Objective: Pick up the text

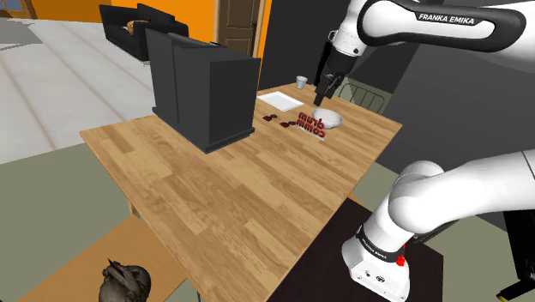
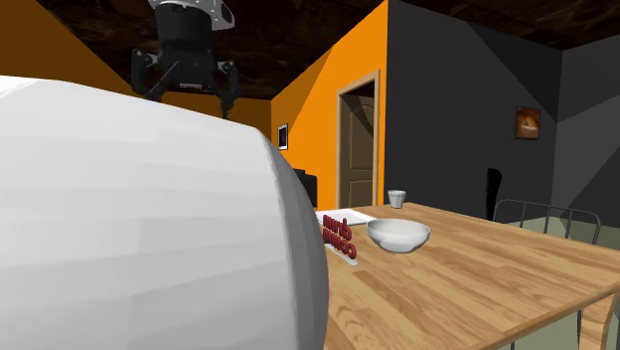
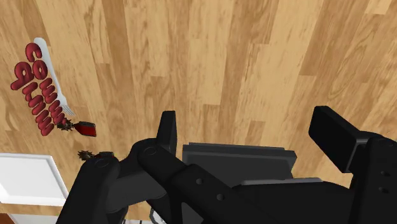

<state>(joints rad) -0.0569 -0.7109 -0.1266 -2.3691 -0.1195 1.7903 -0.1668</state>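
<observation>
The wooden table (image 1: 231, 189) carries a big black box (image 1: 204, 90). My gripper (image 3: 248, 130) hangs above the tabletop, its fingers spread wide with nothing between them. Toward the table's far end sits a white bowl (image 1: 328, 117). The red text (image 1: 310, 123) stands upright just beside it, apart from my fingers.

**Shoulder view:** high, beside the arm's base (image 1: 377, 262), facing down and across the worktop (image 1: 214, 197) to its far corner. Middling range.

**Second exterior view:** low, near worktop level, set tight against a white arm link (image 2: 129, 229) that blocks its left half. It faces along the worktop toward an orange wall (image 2: 318, 109) and a door (image 2: 358, 149).

**Wrist view:** overhead, facing straight down on the boards, fairly near.

**Shared:** the red text (image 1: 310, 123) shows in all three views, the bowl (image 1: 327, 117) in both exterior views.
</observation>
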